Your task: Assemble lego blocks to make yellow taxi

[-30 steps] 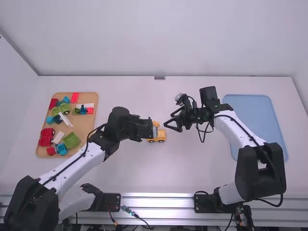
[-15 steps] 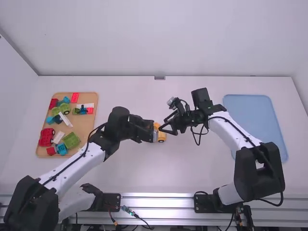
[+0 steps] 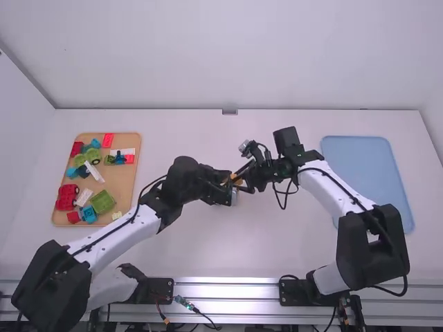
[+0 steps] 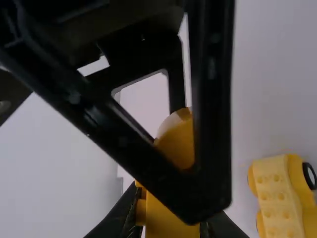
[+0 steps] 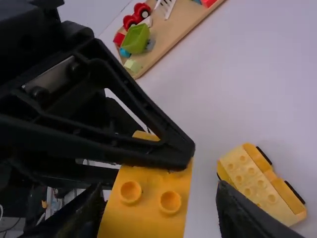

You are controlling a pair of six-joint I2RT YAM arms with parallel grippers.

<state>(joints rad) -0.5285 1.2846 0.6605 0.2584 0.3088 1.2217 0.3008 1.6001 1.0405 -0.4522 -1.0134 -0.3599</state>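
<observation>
Yellow block [image 3: 237, 180] shows in the high view where the left gripper [image 3: 230, 184] and right gripper [image 3: 242, 180] meet, above the white table [image 3: 277, 238]. In the left wrist view, the left gripper's fingers are clamped on the block; a yellow wheeled base [image 4: 278, 196] stands nearby. In the right wrist view, the right gripper's fingers are apart, with the studded block between them.

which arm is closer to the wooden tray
Left: the left arm is beside the near edge of the wooden tray; the right arm is well to the tray's right.
</observation>
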